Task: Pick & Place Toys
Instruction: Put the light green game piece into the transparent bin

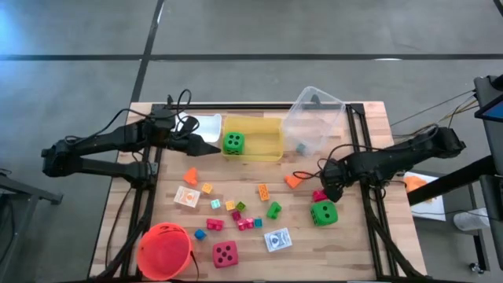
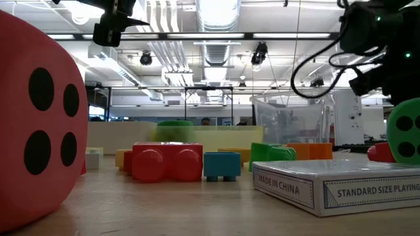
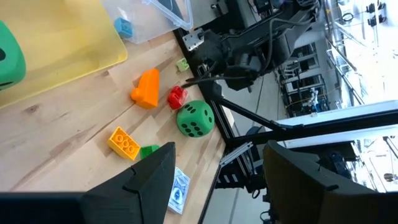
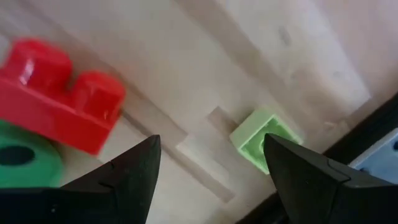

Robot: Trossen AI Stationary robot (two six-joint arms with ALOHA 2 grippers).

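The wooden slatted tabletop carries three bins along its far edge: a white one, a shallow yellow plastic bin and a tilted clear plastic bin. Placed so far: one green foam die with black dots lies inside the yellow bin, and one small blue block lies inside the clear bin.

Most of the work is outstanding. Loose on the tabletop are a second green dotted die, a pink-red dotted die, an orange plastic wedge, a red two-stud brick, a small light-green block, white picture cards and a scatter of small coloured blocks in the middle. An orange-red round bucket stands at the near left corner.

The left claw hangs above the near-left corner of the yellow bin, beside the green die, fingers parted and holding nothing. The right claw is low over the tabletop at the right side, fingers spread and empty, with the red brick and the light-green block just ahead of it, neither yet between the fingers.

Judgement: the task is at an early stage; the right arm appears positioned for its next pick, probably one of those two pieces.
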